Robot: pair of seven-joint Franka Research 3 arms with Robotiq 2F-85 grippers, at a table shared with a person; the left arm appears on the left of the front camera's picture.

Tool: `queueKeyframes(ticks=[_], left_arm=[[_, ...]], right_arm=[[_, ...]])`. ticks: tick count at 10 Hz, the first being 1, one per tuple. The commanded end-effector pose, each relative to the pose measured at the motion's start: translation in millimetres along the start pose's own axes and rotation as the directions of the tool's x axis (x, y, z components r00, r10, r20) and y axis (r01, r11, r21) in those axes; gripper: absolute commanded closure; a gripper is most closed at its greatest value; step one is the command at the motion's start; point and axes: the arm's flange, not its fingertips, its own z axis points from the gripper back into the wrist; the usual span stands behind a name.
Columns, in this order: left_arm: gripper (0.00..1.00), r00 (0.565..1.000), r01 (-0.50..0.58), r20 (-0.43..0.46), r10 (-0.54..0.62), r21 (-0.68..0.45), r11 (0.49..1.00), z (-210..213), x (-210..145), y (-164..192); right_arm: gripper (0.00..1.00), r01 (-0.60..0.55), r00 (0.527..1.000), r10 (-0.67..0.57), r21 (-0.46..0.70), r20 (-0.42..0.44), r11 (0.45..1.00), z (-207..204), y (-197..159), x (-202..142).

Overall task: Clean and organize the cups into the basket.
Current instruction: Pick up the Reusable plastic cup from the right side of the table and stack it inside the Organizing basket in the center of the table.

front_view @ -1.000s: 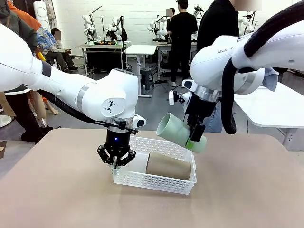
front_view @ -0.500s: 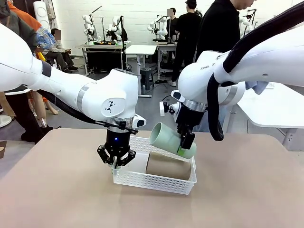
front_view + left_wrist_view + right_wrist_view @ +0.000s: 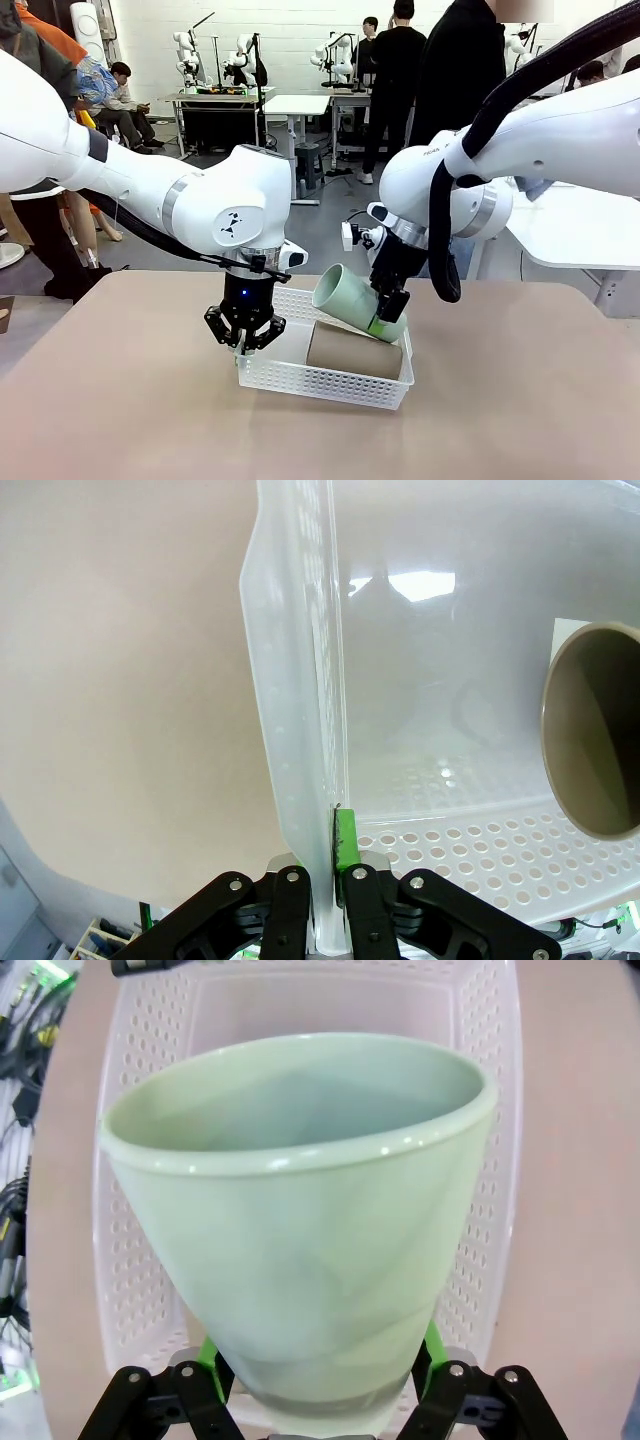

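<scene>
The left gripper (image 3: 244, 346) has its fingers pressed together on a side wall of the basket (image 3: 325, 384). The thin rim is pinched between the green pads (image 3: 345, 840), with the basket interior to one side of the fingers and bare table (image 3: 110, 400) to the other. The right gripper (image 3: 390, 303) is clamped on the base end of the mint-green cup (image 3: 352, 296), which projects past the fingertips, mouth leading and tilted, above the basket. A tan-brown cup (image 3: 355, 350) lies on its side in the basket, directly below the right fingertips; whether the two cups touch cannot be told. Hazards: if released at this tilt, the mint-green cup may land on the tan-brown cup and roll over the rim. The base-end hold leaves a long overhang, so contact at the mouth could pivot the cup between the fingers. Downward pressure may flex the lattice wall and pull it from the left pads.
</scene>
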Motion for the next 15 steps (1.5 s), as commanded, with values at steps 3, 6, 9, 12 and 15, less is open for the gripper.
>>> queueKeyframes(ticks=[3,6,9,12,15], left_arm=[[1.0,1.0,0.012,0.0,-0.012,0.007,1.0,-2,0,0],[1.0,1.0,0.012,0.0,-0.012,0.007,1.0,-2,0,0],[1.0,1.0,0.012,0.0,-0.012,0.007,1.0,-2,0,0],[1.0,1.0,0.012,0.0,-0.012,0.007,1.0,-2,0,0],[1.0,1.0,0.012,0.0,-0.012,0.007,1.0,-2,0,0]], right_arm=[[0.19,-0.018,0.998,0.017,0.009,0.061,1.0,-9,-13,-7],[0.19,-0.02,0.998,0.018,0.032,0.062,0.999,-21,-18,-12],[0.19,-0.018,0.998,0.014,0.049,0.063,0.999,-27,-21,-15],[0.15,-0.008,0.998,0.005,0.055,0.064,0.998,-27,-21,-17],[0.03,0.0,0.997,-0.005,0.065,0.08,0.998,-28,-22,-20]])
